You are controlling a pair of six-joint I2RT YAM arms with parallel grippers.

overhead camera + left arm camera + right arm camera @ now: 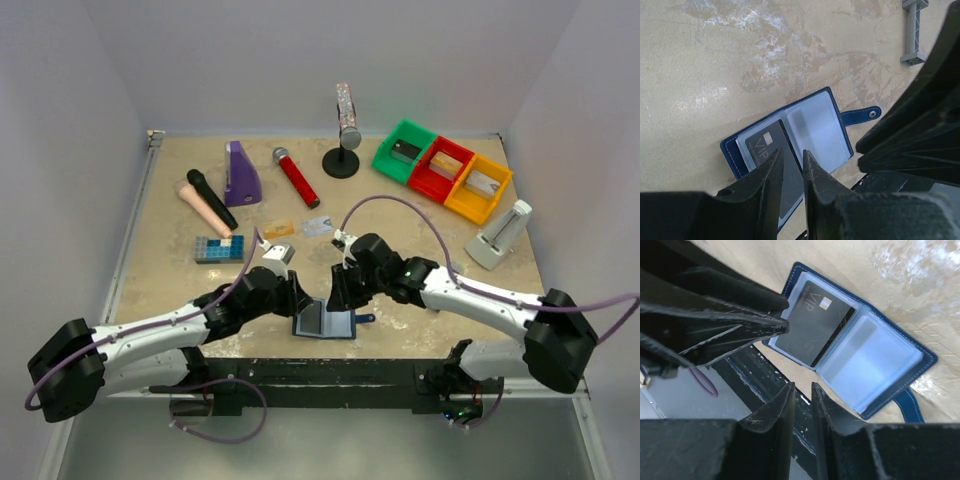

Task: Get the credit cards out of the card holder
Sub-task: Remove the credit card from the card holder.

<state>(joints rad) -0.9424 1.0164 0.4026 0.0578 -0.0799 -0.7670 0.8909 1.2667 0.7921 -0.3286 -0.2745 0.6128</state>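
A dark navy folding card holder (815, 125) lies open on the table, with a black VIP credit card (762, 147) in one clear sleeve. The left gripper (791, 156) and right gripper (802, 390) are each narrowly parted and empty.

Card holder (880, 360) is lying open on the beige table (900, 285), under the right gripper (802, 385).

The navy holder is showing its pale blue-grey pockets. A black card (815, 322) with "VIP" lettering and a small chip is sitting in the left pocket, and the snap tab (907, 402) is sticking out at the lower right. The right gripper's two black fingers are standing a narrow gap apart, gripping nothing. The left gripper (784, 315) is reaching in from the upper left, with its tips at the holder's left edge. A purple cable (702, 382) is looping below the table's dark edge.
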